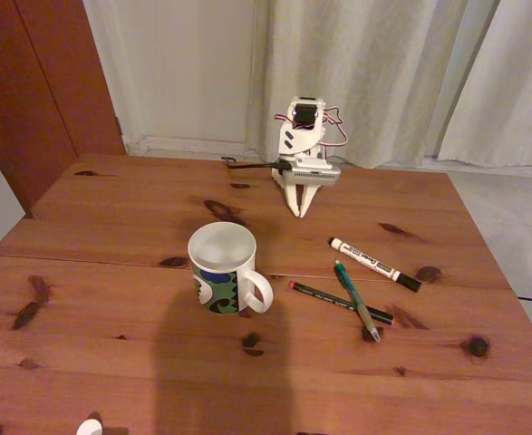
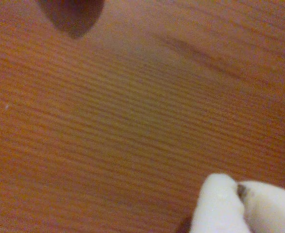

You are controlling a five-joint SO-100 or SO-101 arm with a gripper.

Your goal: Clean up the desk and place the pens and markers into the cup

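On the reddish-brown desk (image 1: pixel 111 353) stands the white mug (image 1: pixel 226 269) with a blue, green and black pattern, handle toward the right. To its right lie a white marker with a black cap (image 1: pixel 375 264), a teal-green pen (image 1: pixel 357 300) and a thin black pen with a red tip (image 1: pixel 340 302); the teal pen crosses over the black one. My gripper (image 1: pixel 298 213) is folded at the far side of the desk, tips down on the wood, shut and holding nothing. In the wrist view its white fingertips (image 2: pixel 220 206) meet over the wood grain (image 2: pixel 132 121).
White curtains (image 1: pixel 374 72) hang behind the desk and a dark wooden panel (image 1: pixel 39 82) stands at the left. A black cable (image 1: pixel 247 165) sticks out to the left from the camera on my gripper. A small white object (image 1: pixel 90 426) peeks in at the front edge.
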